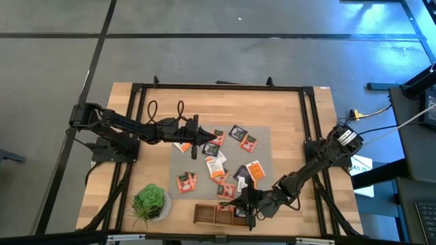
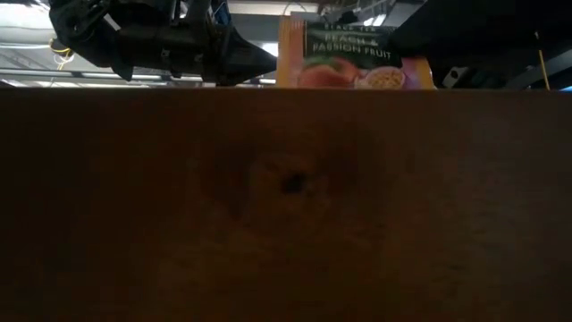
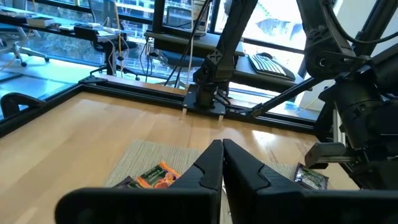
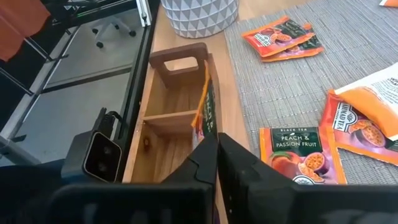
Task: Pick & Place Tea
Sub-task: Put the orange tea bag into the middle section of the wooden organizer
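Orange tea sachets [image 1: 219,162] scattered over the grey mat [image 1: 262,151] mid-worktop. One sachet [image 4: 205,111] standing on edge in the wooden tray [image 1: 204,215] by the near edge. Right gripper [image 4: 217,149] pressed together, just above that tray. Left gripper [image 1: 210,138] pinched closed too, hovering over the mat's left side.

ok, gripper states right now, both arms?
Left gripper: closed, empty, above the grey mat.
Right gripper: closed over the wooden box, by an upright tea sachet; a hold cannot be told.
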